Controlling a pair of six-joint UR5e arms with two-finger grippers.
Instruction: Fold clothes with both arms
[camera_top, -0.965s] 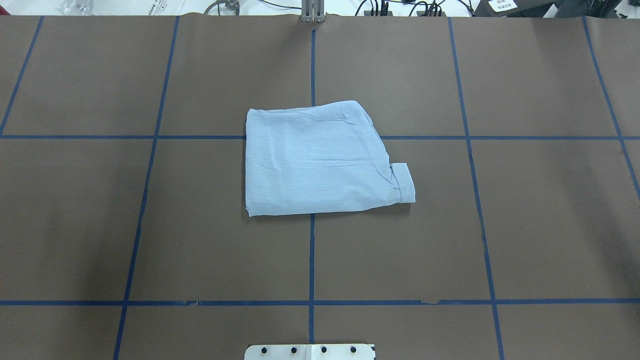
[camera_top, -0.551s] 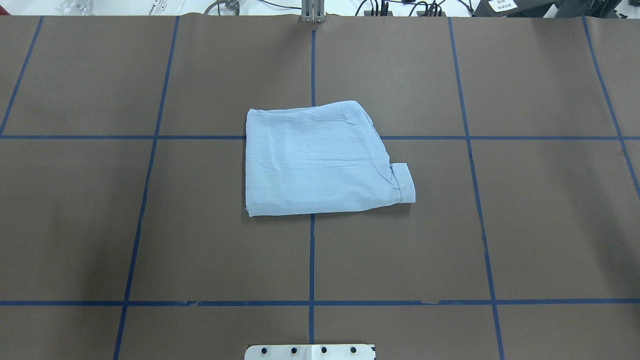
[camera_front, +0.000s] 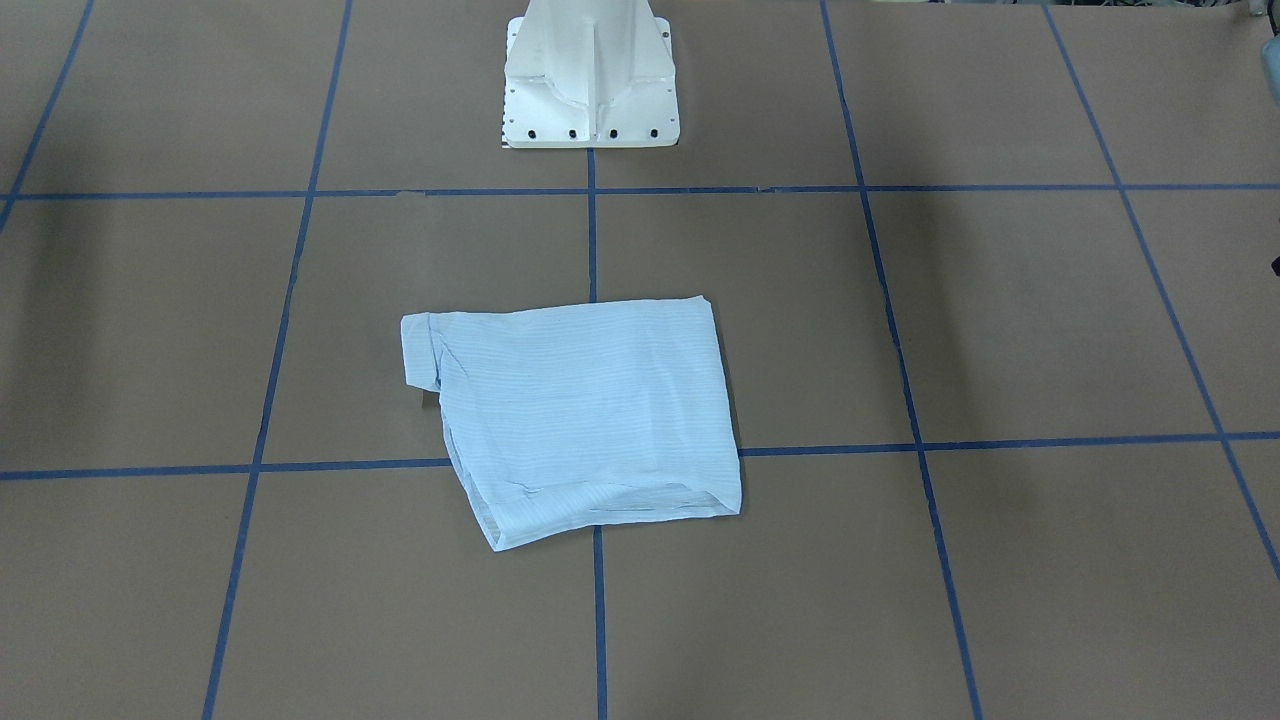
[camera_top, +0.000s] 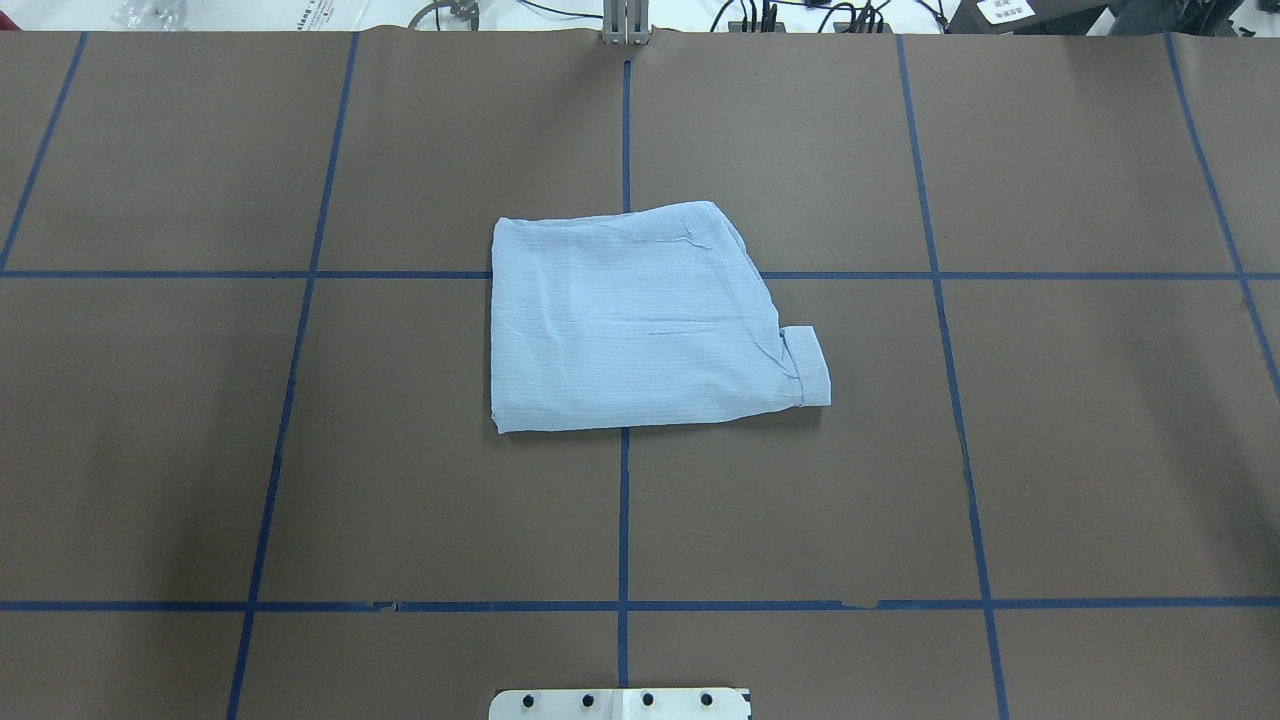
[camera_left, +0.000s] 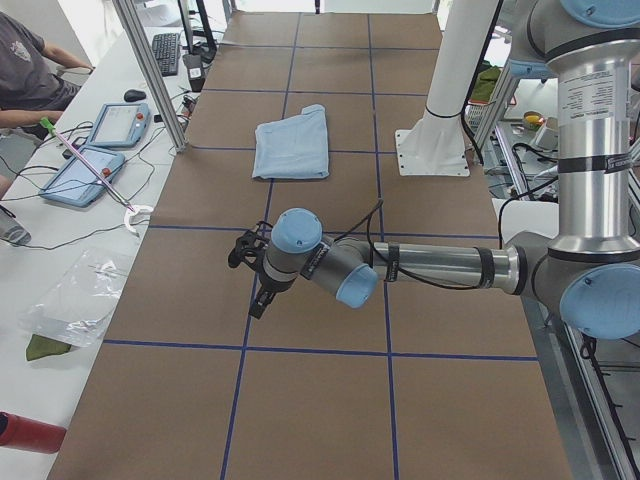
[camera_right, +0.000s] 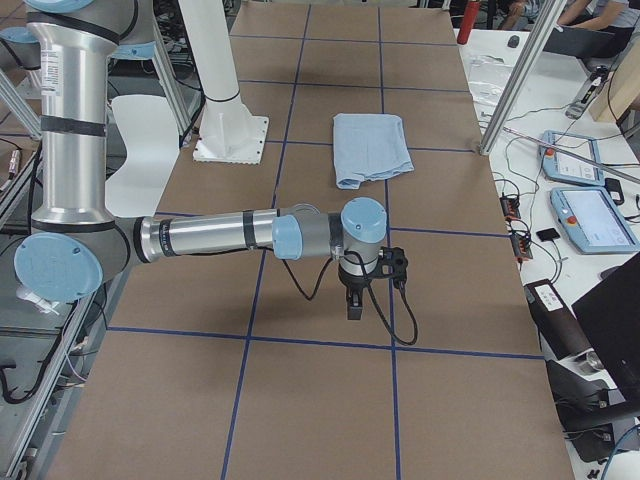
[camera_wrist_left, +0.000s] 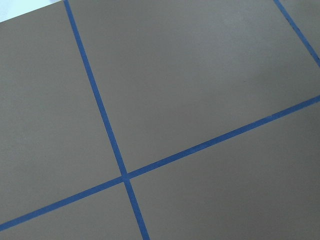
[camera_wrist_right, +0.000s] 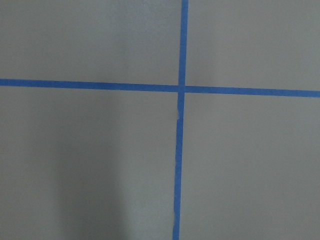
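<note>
shirt: we've got the pale blue shirt (camera_top: 645, 320) folded flat mid-table (camera_top: 1100, 450), with its cuff (camera_top: 808, 365) poking out.
left gripper (camera_left: 256, 308): well apart from the shirt; we can't tell if the fingers are spread.
right gripper (camera_right: 353, 308): same deal, can't tell either.

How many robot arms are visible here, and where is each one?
2. The left arm reaches over the table left of the shirt; the right arm reaches over it right of the shirt.

One shirt (camera_top: 640, 320), two arms (camera_left: 430, 266) (camera_right: 210, 235), one pedestal (camera_front: 590, 80)
</note>
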